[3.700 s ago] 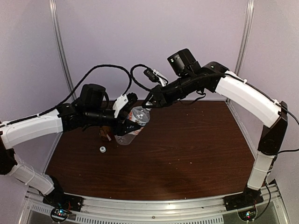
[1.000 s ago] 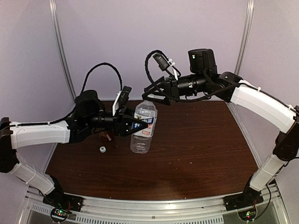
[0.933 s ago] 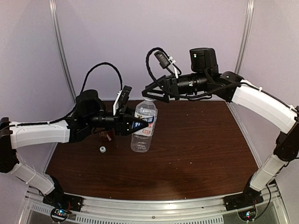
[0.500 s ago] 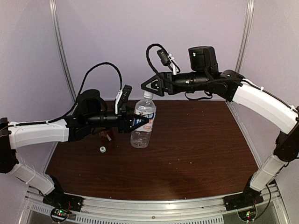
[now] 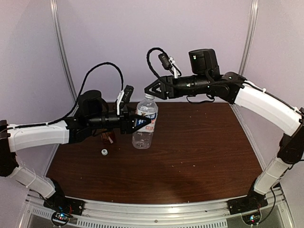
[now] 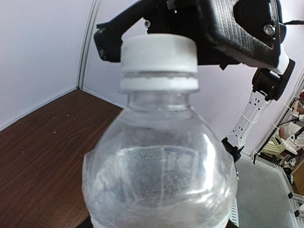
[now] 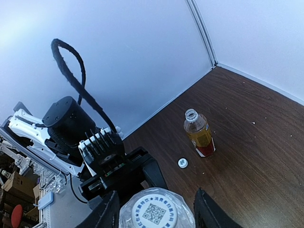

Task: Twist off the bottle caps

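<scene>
Clamping the clear water bottle [image 5: 142,136] with my left gripper [image 5: 138,124] — right gripper [image 7: 153,211] spread open, straddling its white cap [image 6: 158,52] — amber bottle [image 7: 199,134] stands uncapped nearby.

The round white plastic screw cap [image 7: 167,203] on the clear plastic bottle [image 5: 142,140] carries a black QR code [image 7: 153,214] ringed by tiny characters, too small to read. Its white-and-blue label [image 5: 145,122] shows only illegible marks. At far left, the small amber-liquid plastic bottle [image 7: 196,129] has a red label [image 7: 205,150] with no legible words.
</scene>
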### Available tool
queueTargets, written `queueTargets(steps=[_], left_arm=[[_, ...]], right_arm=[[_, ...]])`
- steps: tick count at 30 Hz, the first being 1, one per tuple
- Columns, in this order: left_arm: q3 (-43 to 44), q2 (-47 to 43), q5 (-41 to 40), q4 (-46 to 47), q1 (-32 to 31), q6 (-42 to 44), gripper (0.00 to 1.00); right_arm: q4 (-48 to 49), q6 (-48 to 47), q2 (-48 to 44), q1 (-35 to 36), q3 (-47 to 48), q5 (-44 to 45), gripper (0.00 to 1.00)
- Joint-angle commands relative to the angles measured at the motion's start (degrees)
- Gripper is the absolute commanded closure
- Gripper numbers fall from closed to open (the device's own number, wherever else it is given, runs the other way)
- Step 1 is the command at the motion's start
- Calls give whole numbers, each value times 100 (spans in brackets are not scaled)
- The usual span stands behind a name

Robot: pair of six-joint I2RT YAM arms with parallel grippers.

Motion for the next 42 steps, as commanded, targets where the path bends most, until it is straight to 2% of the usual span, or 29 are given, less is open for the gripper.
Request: queueTargets(steps=[1,7,10,17,21,25,28,32,35,38,42], left_arm=[[170,-142,-80,207,-27,98,66],[152,-167,-87,200,-27,103,66],[137,-171,-88,200,-27,116,66],[126,-211,-170,239,-27,95,66],[117,-213,-126,366,-27,61,66],[75,-205,151,580,-27,-1,66],[-7,-233,597,904,-27,-73,66],[-52,-166,1577,1495,-27,-348,66],[-167,-123,2230,2286,-27,-818,66],[-232,-61,2688,2746,-27,-1178,66],[-298,-51,2742,2915,-25,-1334,67]], right_arm=[[151,32,80,33,-100,-13,47],[181,57,89,29,-140,-55,51],[197,67,88,33,-156,-64,57],[333,13,30,33,-218,-196,80],[488,-146,-89,17,-407,-190,100],[581,-462,-133,-49,-522,-328,100],[737,-792,-162,-87,-599,-821,100],[847,-1317,-115,-137,-612,-1774,100],[863,-1875,-93,-142,-635,-2742,100],[743,-2336,-35,-163,-613,-3482,96],[693,-2376,39,-246,-565,-3730,89]])
